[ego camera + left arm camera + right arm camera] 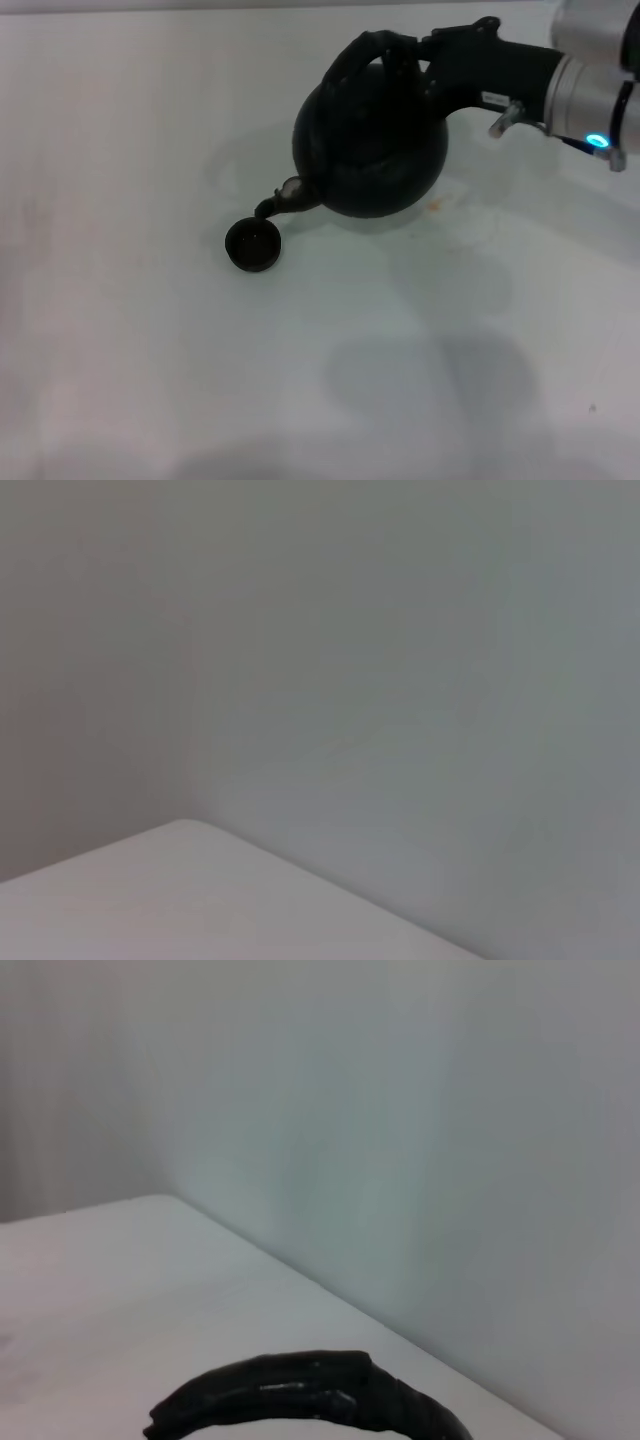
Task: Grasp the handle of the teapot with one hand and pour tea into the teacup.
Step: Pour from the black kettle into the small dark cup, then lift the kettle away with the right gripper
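Teapot: the teapot (pixel 372 150) sits at the far middle of the white surface (pixel 150 350), tipped toward the left so its spout points down and to the near left.
Spout: the dark-tipped spout (pixel 285 198) hangs just over the far right rim of the teacup.
Teacup: the teacup (pixel 252 244) stands upright on the surface, near left of the teapot and just below the spout; whether liquid is running cannot be told.
Handle: the handle (pixel 368 52) arches over the top of the teapot; in the right wrist view its ribbed black curve (pixel 310 1400) shows against the pale surface and wall.
Right gripper: the right gripper (pixel 425 55) reaches in from the far right and is pressed together around the right end of the handle, carrying the tilted teapot.
Right arm: its silver wrist section (pixel 590 90) with a blue light lies at the far right edge.
Left gripper: out of sight in every view; the left wrist view shows only a surface corner and wall.
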